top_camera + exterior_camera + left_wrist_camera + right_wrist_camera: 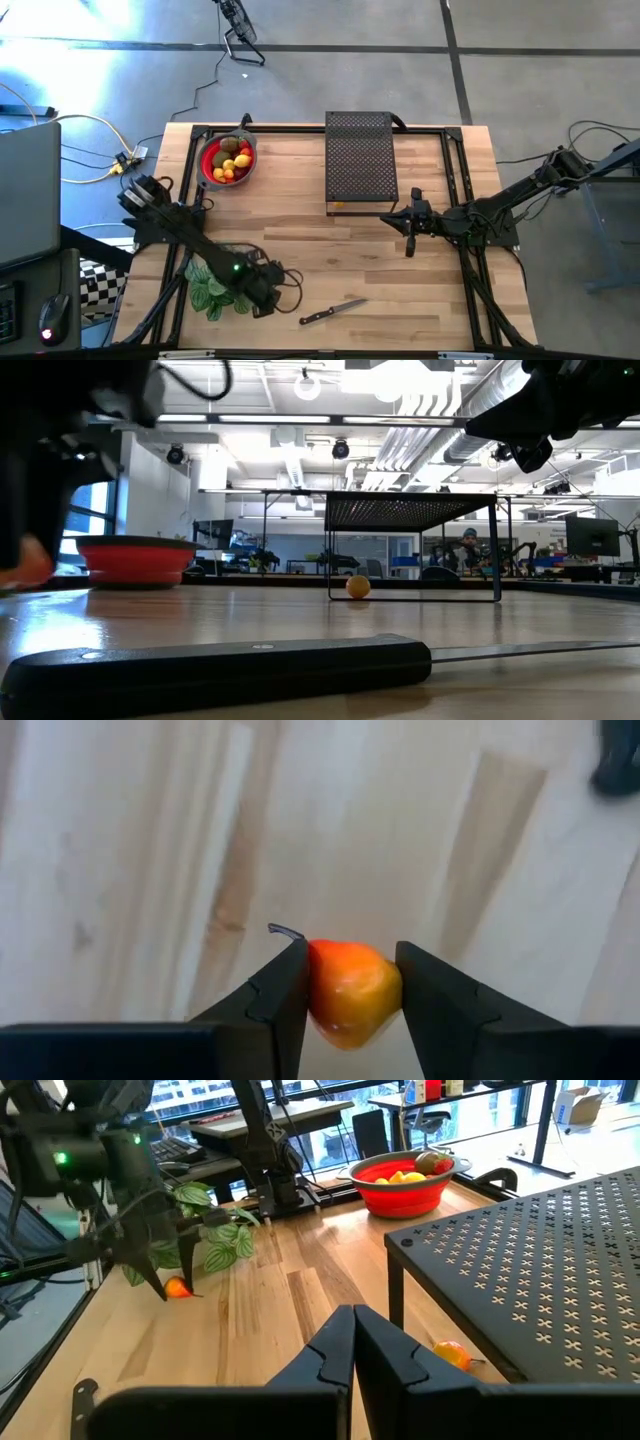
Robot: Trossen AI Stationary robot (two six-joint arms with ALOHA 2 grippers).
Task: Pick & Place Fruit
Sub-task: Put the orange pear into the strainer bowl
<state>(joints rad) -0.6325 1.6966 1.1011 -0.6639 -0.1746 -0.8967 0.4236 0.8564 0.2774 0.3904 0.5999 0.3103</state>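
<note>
Black-handled knife [333,313] nearest the front edge, flat on the wood, untouched. Just beyond, left gripper [350,982] clamped on a small orange-red fruit [350,998], fingers [285,995] pressing its two flanks, low over the table beside the green leafy plant [210,285]. Looks light, smooth and glossy, probably firm-skinned and a little slippery. Tapers toward one end, so best pinched across the widest part, as now, with gentle pressure and no jerks. Farther in, right gripper [410,243] waiting with jaws together, over the table near the black perforated rack [360,160]. Under that rack, a second small orange fruit [358,586] resting on the wood, likely reachable only from the side and low. Farthest, toward the back left corner, red bowl [204,160] already holding yellow, red and brown pieces. Probably the place for the held fruit, to be lowered in rather than dropped.
</note>
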